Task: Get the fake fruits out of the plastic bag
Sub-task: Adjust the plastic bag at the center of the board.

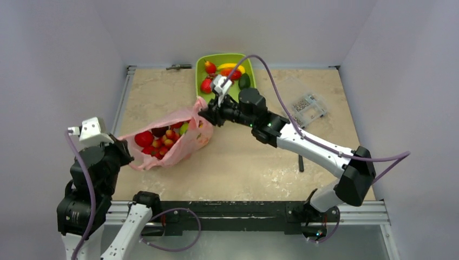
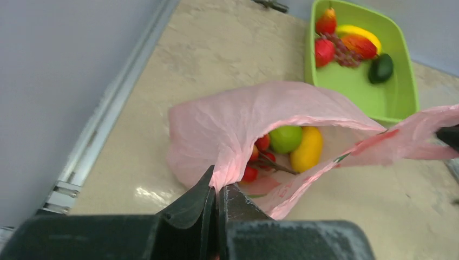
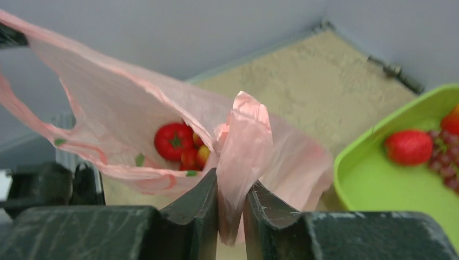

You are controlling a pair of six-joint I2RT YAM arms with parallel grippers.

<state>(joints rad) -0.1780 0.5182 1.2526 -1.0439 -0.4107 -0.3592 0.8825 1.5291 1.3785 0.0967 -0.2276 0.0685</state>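
Observation:
The pink plastic bag (image 1: 176, 142) hangs above the table, stretched between both grippers with its mouth open. Inside it are fake fruits (image 1: 157, 142): red round ones, a green apple (image 2: 285, 138), a yellow oval one (image 2: 307, 149) and a red tomato (image 3: 173, 141). My left gripper (image 1: 125, 145) is shut on the bag's left edge (image 2: 224, 176). My right gripper (image 1: 205, 114) is shut on a bunched fold of the bag's right edge (image 3: 242, 146). The bag (image 2: 243, 116) sags over the fruits.
A lime-green tray (image 1: 201, 70) at the back holds red fruits, a yellow banana (image 1: 231, 66), a grape bunch and a dark avocado (image 1: 244, 80). A clear plastic box (image 1: 308, 106) lies at the right. A metal bolt (image 1: 178, 67) lies at the back edge.

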